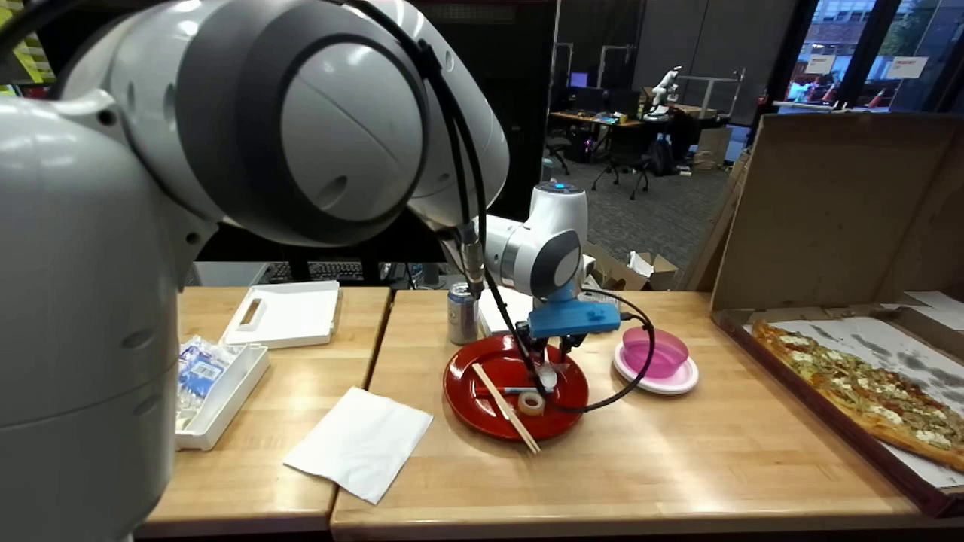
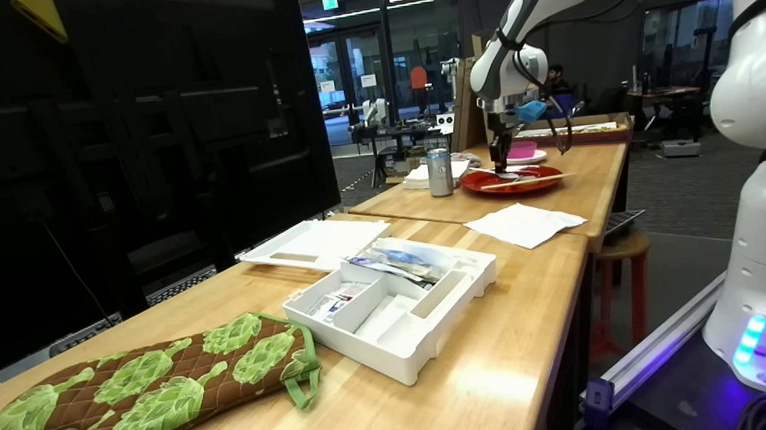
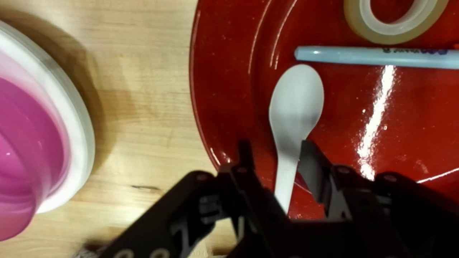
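White plastic spoon (image 3: 296, 102) lies inside the spread pincer (image 3: 276, 147), right of middle in wrist view; best centred before squeezing.

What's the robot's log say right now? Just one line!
gripper: open | white spoon: on red plate, handle between jaws | also on plate: pale-blue pen, tape roll

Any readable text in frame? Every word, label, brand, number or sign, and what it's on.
Nothing legible.
Pen: dark lettering, too blurred.
Can: label, too small.
Packets: print, too small.
White signs: too small and blurred.
Green sign: too small.
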`<move>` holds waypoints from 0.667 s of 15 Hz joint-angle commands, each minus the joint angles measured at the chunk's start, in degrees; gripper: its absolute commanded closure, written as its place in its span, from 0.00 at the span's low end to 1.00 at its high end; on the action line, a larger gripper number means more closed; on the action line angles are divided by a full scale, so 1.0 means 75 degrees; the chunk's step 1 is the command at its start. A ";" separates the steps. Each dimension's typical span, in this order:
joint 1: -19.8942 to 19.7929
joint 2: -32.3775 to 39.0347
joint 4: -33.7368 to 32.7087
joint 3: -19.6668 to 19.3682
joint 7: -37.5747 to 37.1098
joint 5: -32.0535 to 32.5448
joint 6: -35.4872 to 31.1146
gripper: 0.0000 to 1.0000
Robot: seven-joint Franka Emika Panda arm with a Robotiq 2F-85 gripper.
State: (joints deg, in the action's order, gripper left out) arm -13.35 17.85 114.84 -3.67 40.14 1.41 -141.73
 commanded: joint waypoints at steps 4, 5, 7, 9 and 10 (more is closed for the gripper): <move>0.0019 -0.0628 0.0742 -0.0001 0.0055 0.0085 -0.0401 0.10; 0.0031 -0.0693 0.0818 -0.0006 0.0043 0.0098 -0.0439 0.04; 0.0071 -0.0827 0.0986 -0.0021 0.0007 0.0143 -0.0502 0.00; 0.0166 -0.0973 0.1228 -0.0049 -0.0107 0.0313 -0.0659 0.00; 0.0203 -0.1043 0.1334 -0.0059 -0.0141 0.0389 -0.0716 0.00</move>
State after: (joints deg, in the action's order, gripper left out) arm -12.87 13.83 120.38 -3.68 40.07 2.23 -145.25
